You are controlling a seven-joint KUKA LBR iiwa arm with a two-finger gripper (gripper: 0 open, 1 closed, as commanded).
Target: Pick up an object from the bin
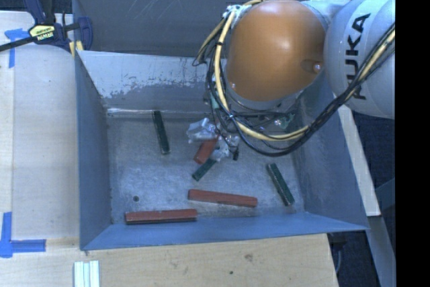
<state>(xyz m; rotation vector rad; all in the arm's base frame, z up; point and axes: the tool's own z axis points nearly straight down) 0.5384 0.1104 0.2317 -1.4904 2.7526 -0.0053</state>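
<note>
Orange wrist cover [272, 50], gripper [216, 138] beneath, short red-brown block [204, 153] just beside it, grasp impossible to tell

The bin [94, 144] looks like dull grey metal with a speckled floor and a scratched back wall, the orange cover [275, 50] at upper right is smooth and glossy, and the red-brown bars [222, 198] at lower centre look matt.
</note>
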